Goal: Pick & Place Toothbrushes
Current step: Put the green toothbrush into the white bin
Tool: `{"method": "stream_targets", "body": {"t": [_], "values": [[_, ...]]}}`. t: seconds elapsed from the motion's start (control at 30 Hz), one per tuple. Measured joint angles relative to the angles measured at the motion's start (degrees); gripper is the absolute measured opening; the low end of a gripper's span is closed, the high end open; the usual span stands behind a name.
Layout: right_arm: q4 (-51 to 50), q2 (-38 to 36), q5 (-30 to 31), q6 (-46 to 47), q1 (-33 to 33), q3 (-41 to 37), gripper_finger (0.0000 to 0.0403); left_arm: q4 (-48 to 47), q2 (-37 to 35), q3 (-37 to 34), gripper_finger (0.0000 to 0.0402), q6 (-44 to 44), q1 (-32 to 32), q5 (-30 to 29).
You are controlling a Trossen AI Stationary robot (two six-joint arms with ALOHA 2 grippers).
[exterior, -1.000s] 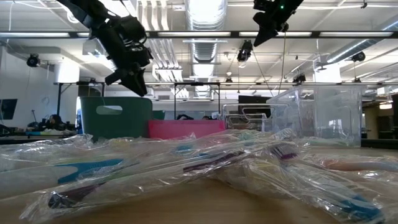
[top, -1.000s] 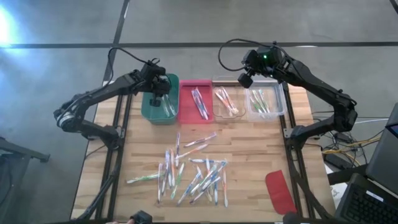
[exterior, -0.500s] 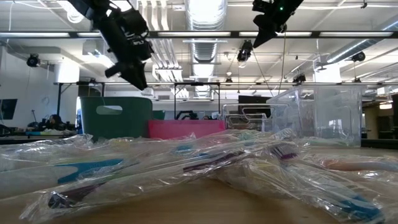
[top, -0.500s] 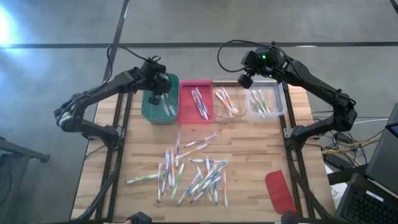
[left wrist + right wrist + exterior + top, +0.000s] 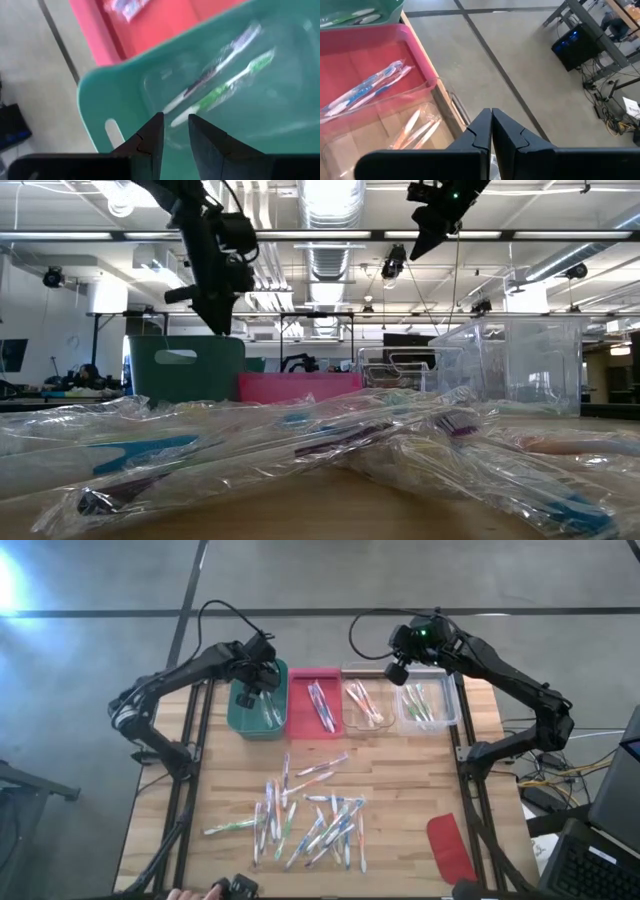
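Toothbrushes (image 5: 312, 820) in clear wrappers lie in a loose heap on the wooden table (image 5: 400, 765), in its middle and near part, with one stray brush (image 5: 230, 827) off to the left of the heap. Bare wood stays open between the heap and the row of four bins along the far edge. From left to right the row has a green bin (image 5: 240, 720), a pink bin (image 5: 300, 705) and two clear bins (image 5: 352, 720) (image 5: 452, 705), each with a few sorted brushes inside.

The left pincer (image 5: 250, 692) hangs above the green bin, inside its rim line, with its fingers (image 5: 150, 137) a little apart and nothing between them. Below it, on the bin floor, lie two wrapped brushes, one green (image 5: 225, 85) and one darker (image 5: 220, 57).

The right pincer (image 5: 393, 668) hangs over the far edge of the table, behind the first clear bin, with its fingers (image 5: 482, 131) pressed together and empty. In the low view both pincers are high over the bins, so there is free air under them.

A flat red lid (image 5: 450, 848) lies alone near the right front corner of the table. At the near edge of the table, a person's hand (image 5: 185, 893) shows beside a small dark object (image 5: 240, 887).
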Motion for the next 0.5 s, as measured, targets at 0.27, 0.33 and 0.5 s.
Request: {"method": "stream_targets", "body": {"t": [0.27,0.33,0.5], "values": [[0.08,0.0,-0.15,-0.25,0.0,-0.69,0.0008,-1.53,2.26,-0.23,0.01,1.64,-0.13,-2.35],[0.09,0.0,-0.15,-0.37,-0.02,-0.8,0.0008,-1.42,2.57,-0.67,0.0111,1.68,-0.13,-2.36],[0.15,0.0,-2.63,-0.44,-0.02,-1.23,0.0008,0.39,2.97,-3.34,0.014,3.19,-0.31,-3.12]]}}
